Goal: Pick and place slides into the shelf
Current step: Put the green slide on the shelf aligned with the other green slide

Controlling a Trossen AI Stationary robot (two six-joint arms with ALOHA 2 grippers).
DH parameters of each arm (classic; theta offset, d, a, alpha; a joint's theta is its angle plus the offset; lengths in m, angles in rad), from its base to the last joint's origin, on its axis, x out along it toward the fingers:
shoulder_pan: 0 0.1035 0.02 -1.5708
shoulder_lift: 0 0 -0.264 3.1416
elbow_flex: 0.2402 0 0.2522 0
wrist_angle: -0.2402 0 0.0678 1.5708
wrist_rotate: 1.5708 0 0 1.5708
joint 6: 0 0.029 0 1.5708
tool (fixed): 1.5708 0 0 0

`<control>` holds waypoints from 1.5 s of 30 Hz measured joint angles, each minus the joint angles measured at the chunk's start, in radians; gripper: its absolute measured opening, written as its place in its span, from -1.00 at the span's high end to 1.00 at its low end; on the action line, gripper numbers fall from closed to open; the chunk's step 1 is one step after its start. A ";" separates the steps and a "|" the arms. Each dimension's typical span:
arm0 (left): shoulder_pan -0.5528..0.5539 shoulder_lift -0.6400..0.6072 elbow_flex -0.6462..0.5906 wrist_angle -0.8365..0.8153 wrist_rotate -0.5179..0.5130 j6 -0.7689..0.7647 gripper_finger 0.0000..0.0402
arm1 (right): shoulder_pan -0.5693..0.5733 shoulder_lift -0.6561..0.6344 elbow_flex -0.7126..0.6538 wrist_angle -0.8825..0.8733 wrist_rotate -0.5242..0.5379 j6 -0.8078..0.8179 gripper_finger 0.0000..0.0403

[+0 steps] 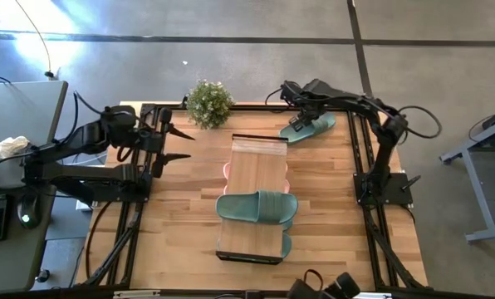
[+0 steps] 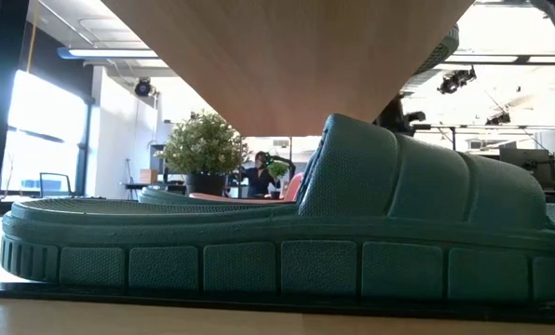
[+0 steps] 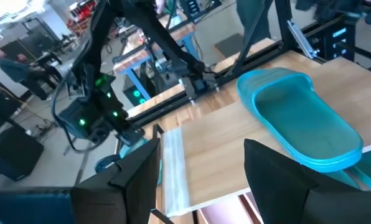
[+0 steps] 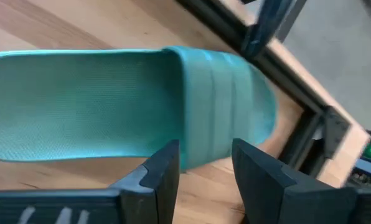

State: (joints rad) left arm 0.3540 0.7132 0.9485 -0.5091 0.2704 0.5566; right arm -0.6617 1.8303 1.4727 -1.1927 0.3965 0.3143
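Sage-green rubber, the loose slide (image 1: pixel 308 126) lies flat at the table's far right corner, its long axis slanting toward the shelf (image 1: pixel 254 195). The right gripper (image 1: pixel 296 98) hangs just over it with jaws parted and empty; the left gripper (image 1: pixel 174 133) waits open, well apart. One green slide (image 1: pixel 257 206) already lies crosswise on the shelf's top.

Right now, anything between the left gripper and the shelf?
No. In the high view, only bare tabletop lies between the open left gripper and the shelf.
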 joint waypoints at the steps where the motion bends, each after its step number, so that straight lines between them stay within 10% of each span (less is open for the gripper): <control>1: 0.000 -0.002 0.000 0.000 -0.002 0.000 -0.06 | 0.000 0.012 0.000 0.008 -0.012 0.000 0.32; 45: -0.001 0.018 0.000 -0.019 -0.019 -0.046 -0.06 | -0.044 0.098 -0.142 0.076 0.082 -0.002 0.32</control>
State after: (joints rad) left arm 0.3534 0.7311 0.9482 -0.5276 0.2511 0.5110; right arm -0.7061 1.9282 1.3302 -1.1168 0.4782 0.3127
